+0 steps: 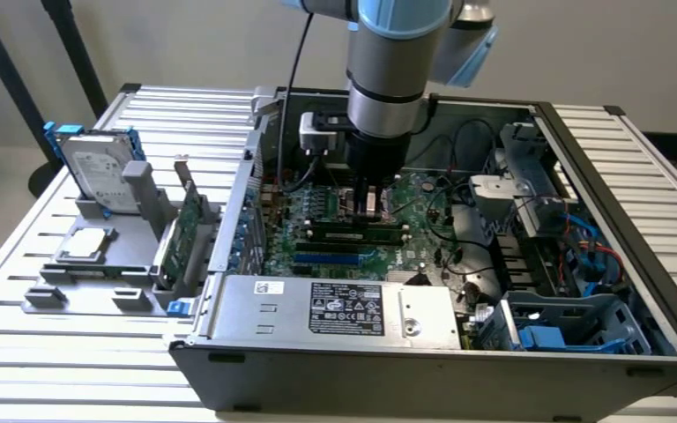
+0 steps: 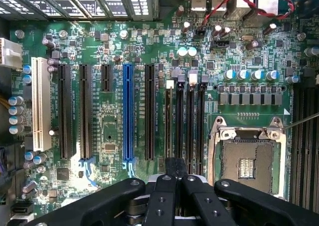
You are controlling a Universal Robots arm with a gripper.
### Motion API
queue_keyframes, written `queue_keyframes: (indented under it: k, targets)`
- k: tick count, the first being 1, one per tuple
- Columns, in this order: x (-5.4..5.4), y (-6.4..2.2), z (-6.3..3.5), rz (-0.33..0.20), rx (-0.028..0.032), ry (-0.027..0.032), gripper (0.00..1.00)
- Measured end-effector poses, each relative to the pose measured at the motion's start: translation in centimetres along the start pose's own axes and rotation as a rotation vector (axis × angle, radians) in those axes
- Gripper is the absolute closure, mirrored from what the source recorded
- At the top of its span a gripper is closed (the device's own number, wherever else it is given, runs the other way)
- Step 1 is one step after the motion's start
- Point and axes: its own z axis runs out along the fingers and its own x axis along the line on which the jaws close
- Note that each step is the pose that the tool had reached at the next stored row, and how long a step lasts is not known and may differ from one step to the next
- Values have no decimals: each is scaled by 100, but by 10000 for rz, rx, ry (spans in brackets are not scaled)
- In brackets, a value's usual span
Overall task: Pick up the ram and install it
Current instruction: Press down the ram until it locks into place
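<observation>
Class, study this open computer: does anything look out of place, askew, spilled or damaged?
One thing stands out: the processor socket on the motherboard is bare, with its metal frame exposed and no cooler over it. Beyond that, nothing looks spilled, broken or askew.

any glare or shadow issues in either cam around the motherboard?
Exterior view: even light, but the arm and gripper shade the motherboard inside the case; mild sheen on the power supply cover. Wrist view: washed-out glare on the board below the expansion slots, small highlights on the CPU socket frame, gripper fingers dark and soft up close.
</observation>
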Motion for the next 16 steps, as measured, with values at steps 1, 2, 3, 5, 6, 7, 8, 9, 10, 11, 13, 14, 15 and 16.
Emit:
queue_keyframes:
  k: [1,2,3,5,6,7,8,9,10,11,13,14,15,16]
  targets:
    - [0,0,-1,-6,0,-1,89]
    - [-1,1,-12,-13,4,-11,89]
    - [-2,2,-37,-16,8,-19,89]
    - [0,5,-115,-22,1,-1,89]
    - [0,7,-153,-25,2,-3,89]
    - [0,8,-182,-27,0,3,89]
    - [0,8,-194,-27,0,1,89]
    - [0,8,-195,-28,1,0,89]
    - [-1,8,-195,-28,1,0,89]
    - [0,8,-195,-28,0,0,89]
    - [-1,8,-195,-28,0,0,89]
    - [0,8,-196,-29,0,2,89]
    - [0,8,-196,-28,0,1,89]
    - [0,8,-196,-28,0,1,89]
